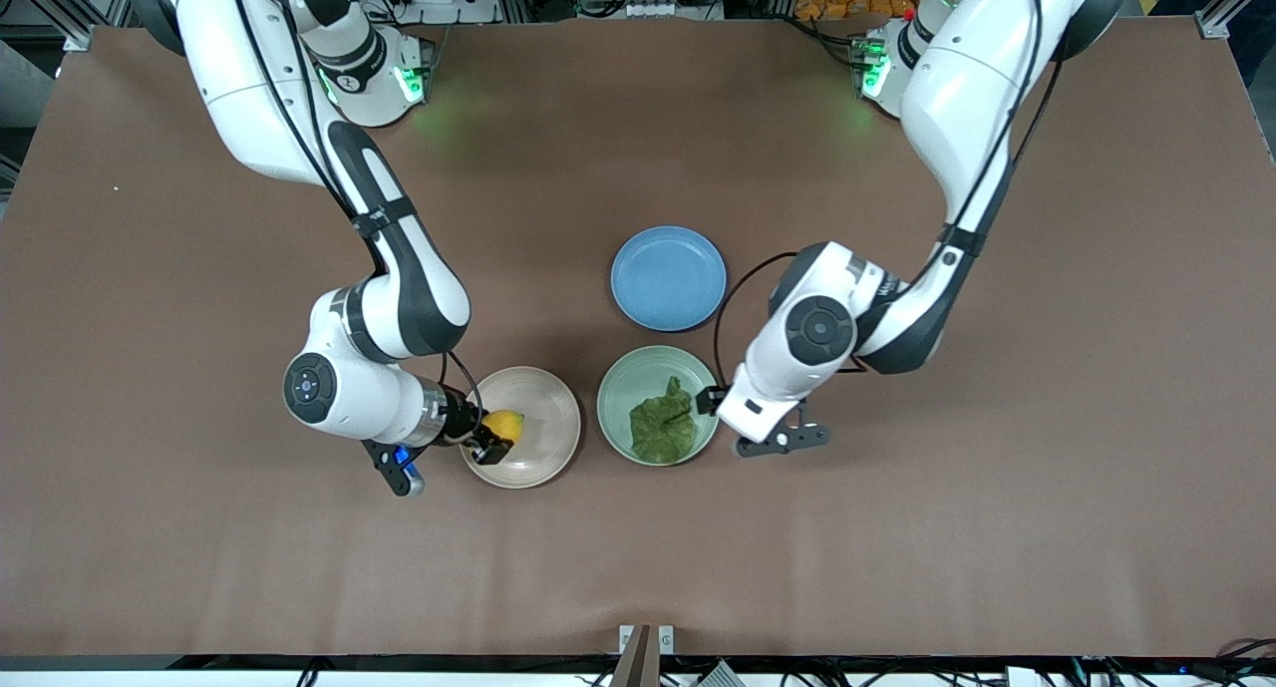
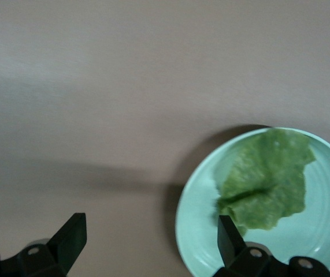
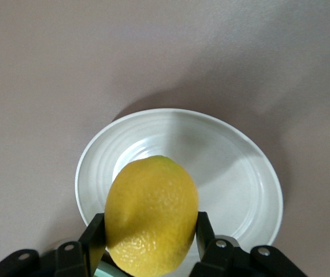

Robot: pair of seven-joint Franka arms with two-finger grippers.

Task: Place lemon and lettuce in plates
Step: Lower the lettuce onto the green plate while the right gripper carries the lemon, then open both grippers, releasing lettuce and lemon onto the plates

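Note:
My right gripper (image 1: 495, 436) is shut on the yellow lemon (image 1: 504, 426) and holds it just over the pale pink-beige plate (image 1: 546, 413), at the rim toward the right arm's end. In the right wrist view the lemon (image 3: 152, 213) sits between the two fingers above that plate (image 3: 234, 173). The dark-green lettuce (image 1: 663, 423) lies in the mint green plate (image 1: 623, 383). My left gripper (image 1: 723, 413) is open and empty at that plate's edge. In the left wrist view (image 2: 150, 236) one finger is over the mint plate (image 2: 321, 225) beside the lettuce (image 2: 266, 179) and the other is over bare table.
A blue plate (image 1: 668, 278) stands farther from the front camera than the mint plate, with nothing in it. The brown table top (image 1: 897, 547) spreads wide around the three plates.

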